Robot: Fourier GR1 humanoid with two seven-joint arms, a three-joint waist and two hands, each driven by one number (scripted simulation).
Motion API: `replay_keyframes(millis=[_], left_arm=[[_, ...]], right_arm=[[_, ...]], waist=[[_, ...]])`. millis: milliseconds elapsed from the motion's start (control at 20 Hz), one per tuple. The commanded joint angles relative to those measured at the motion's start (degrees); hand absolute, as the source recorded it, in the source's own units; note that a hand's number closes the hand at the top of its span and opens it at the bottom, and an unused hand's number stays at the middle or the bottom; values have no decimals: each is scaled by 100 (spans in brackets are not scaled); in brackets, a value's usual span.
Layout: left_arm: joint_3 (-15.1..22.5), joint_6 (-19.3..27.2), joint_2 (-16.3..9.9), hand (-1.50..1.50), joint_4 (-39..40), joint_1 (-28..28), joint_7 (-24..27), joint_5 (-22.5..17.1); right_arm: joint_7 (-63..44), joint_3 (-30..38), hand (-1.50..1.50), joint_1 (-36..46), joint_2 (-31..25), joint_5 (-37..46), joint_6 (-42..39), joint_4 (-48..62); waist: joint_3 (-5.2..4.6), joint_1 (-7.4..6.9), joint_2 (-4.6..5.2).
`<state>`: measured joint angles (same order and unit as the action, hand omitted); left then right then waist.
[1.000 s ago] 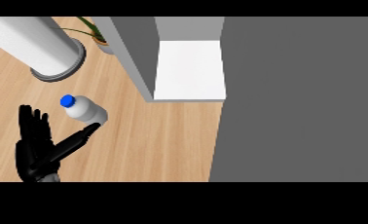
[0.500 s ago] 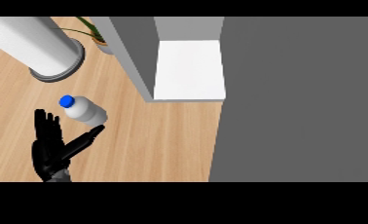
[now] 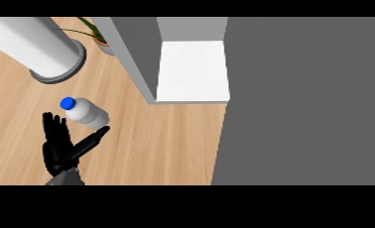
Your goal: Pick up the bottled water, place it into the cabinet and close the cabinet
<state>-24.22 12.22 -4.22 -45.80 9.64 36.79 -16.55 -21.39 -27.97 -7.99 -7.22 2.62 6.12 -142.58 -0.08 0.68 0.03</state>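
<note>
Reaching for the bottle (image 3: 88,113) with one black hand (image 3: 62,145) at lower left; fingers straight, thumb splayed right, nothing held yet. Which hand: hard to call, only one forearm in view, entering at left, so likely left. Other hand not visible.

Bottle upright on the wooden counter (image 3: 168,142), blue cap (image 3: 67,103) on top, just beyond the fingertips, sitting in the gap between fingers and thumb. Contact unclear from this steep angle.

Handling, as a guess: small rigid plastic, probably light, smooth round wall, so slippery and easy to tip if nudged high. Best wrapped around the mid body, below the cap.

Cabinet (image 3: 192,71) open at the upper centre, white shelf showing. Door not clearly separable from the grey panels; right grey area unreadable. Grey cylinder (image 3: 40,48) and plant (image 3: 93,29) cut off at top.
</note>
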Motion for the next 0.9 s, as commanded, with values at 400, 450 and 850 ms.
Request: replay_keyframes(millis=[400,450,850], left_arm=[[-614,-339,-358,-150,2155,1164,1568,-377],[-555,-311,-413,-150,2045,1182,1452,-385],[-324,-883,-756,150,2698,1707,1483,-230]], right_arm=[[273,1,-150,-665,-494,208,-153,-661],[488,54,-150,-676,-436,181,-134,-567],[-48,-245,-150,-322,-344,326,46,-702]], waist=[[-2,69,12],[3,33,5],[-5,63,17]])
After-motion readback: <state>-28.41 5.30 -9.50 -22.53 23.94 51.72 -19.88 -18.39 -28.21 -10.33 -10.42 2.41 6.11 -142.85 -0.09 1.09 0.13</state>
